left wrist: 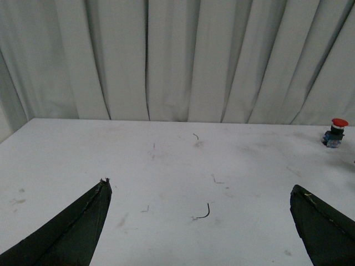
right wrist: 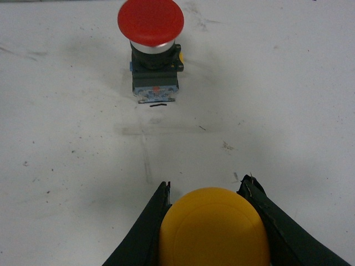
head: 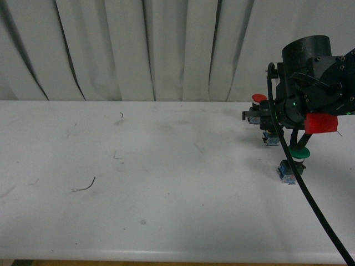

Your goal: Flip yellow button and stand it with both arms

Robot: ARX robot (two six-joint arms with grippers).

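Note:
The yellow button shows its round orange-yellow cap wedged between the two black fingers of my right gripper, which is shut on it just above the white table. The button's body is hidden under the cap. In the front view the bulky right arm hangs over the table's far right and covers the yellow cap. My left gripper is open above the table, with only bare surface between its fingers. The left arm does not show in the front view.
A red-capped button stands upright ahead of the right gripper. A green-capped button stands nearer, below the right arm. A small curved wire scrap lies on the white table. A grey curtain closes the back.

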